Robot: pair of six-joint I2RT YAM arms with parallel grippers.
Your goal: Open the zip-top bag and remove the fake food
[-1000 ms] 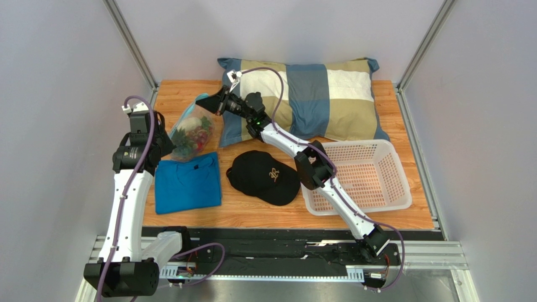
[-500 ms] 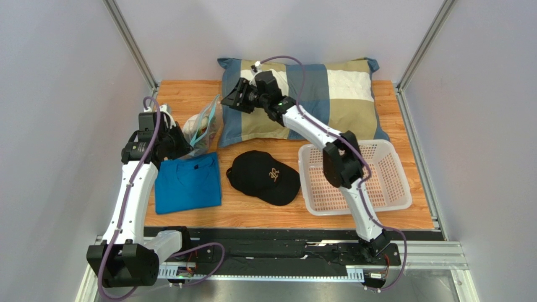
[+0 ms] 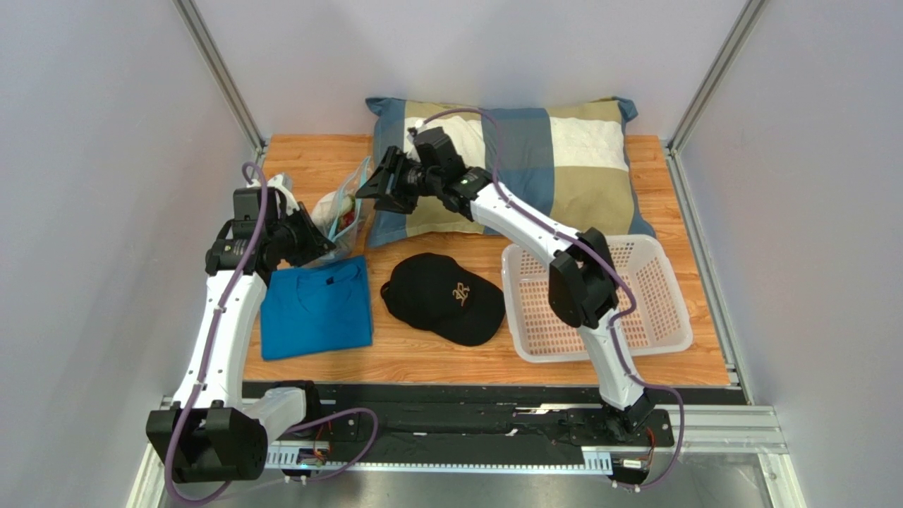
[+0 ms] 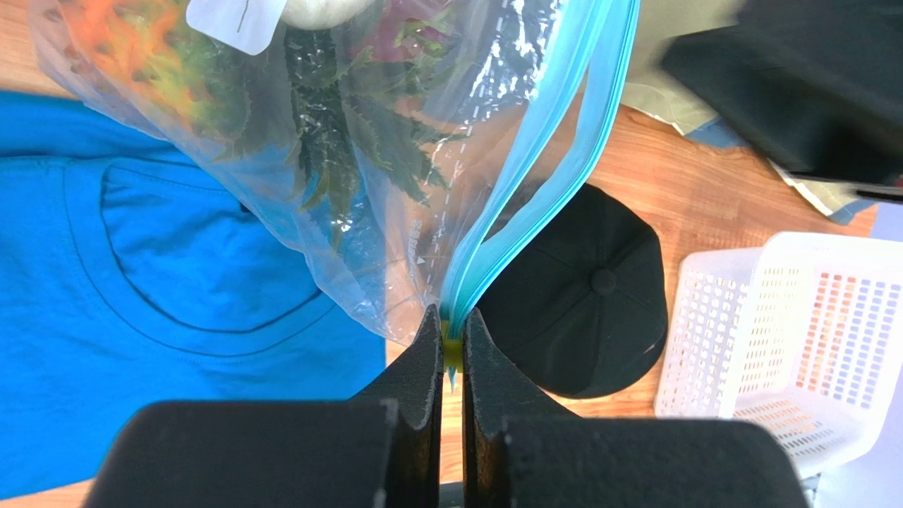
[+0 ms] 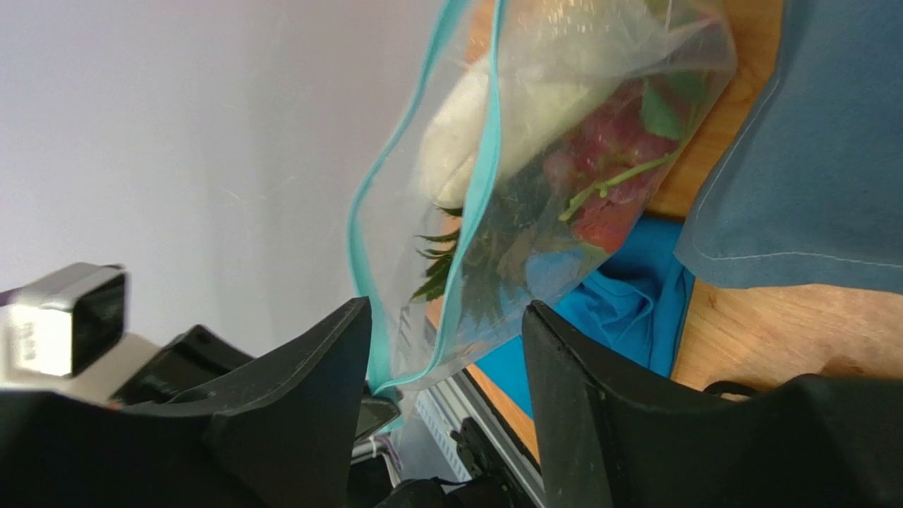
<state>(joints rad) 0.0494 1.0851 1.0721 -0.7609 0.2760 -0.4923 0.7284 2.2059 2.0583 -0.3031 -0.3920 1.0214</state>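
The clear zip-top bag (image 3: 346,213) hangs at the table's back left, its teal zip strip (image 4: 550,139) parted into two bands. My left gripper (image 3: 316,241) is shut on the strip's end (image 4: 453,341), where a small yellow piece shows between the jaws. Fake food lies inside the bag: green leaves (image 4: 350,127), dark red grapes (image 5: 601,140) and a cream-white vegetable (image 5: 463,141). My right gripper (image 3: 374,195) stands open just right of the bag. In the right wrist view the bag's lower corner (image 5: 450,337) hangs between its spread fingers without being gripped.
A folded blue shirt (image 3: 316,309) lies below the bag, with a black cap (image 3: 443,298) to its right. A white basket (image 3: 649,252) stands at the right. A checked pillow (image 3: 551,159) fills the back, under the right arm.
My right gripper has let go of the bag's zip strip and opened, drawn back over the pillow, then come back beside the bag. The left gripper has kept its hold and shifted right with the bag.
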